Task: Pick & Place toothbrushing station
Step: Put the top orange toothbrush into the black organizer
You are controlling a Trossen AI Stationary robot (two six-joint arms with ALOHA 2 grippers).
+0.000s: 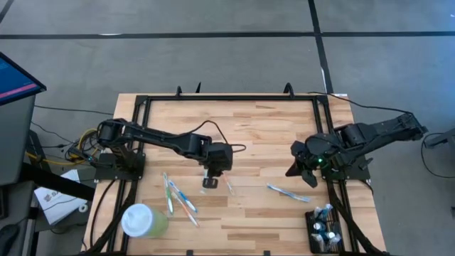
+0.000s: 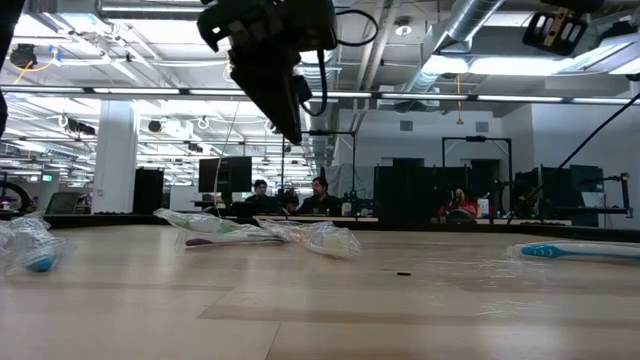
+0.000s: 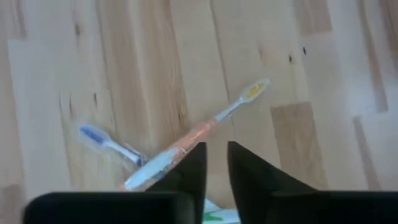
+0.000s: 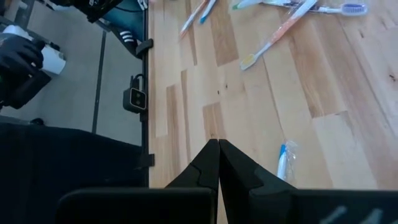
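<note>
wrapped toothbrushes [image 2: 215, 232] litter the near desk [image 2: 320, 310], left pincer [image 3: 216, 168] hangs slightly spread above one, right pincer [image 4: 218, 163] pressed together, and the toothbrushing station [image 1: 324, 229], probably light, rigid plastic, sits at the desk's corner, so i'd pinch its side walls.

A pale wood plank counter [image 1: 270, 135] with a black metal frame [image 1: 234, 97] stands on a grey floor [image 1: 213, 57] crossed by dark lines. Beyond it lies a big open workroom: white pillars [image 2: 115, 150], exposed ducts and pipes [image 2: 480, 30] overhead, long strip lights [image 2: 530, 97], dark monitors [image 2: 225, 172], and people seated at far desks [image 2: 300, 200]
</note>
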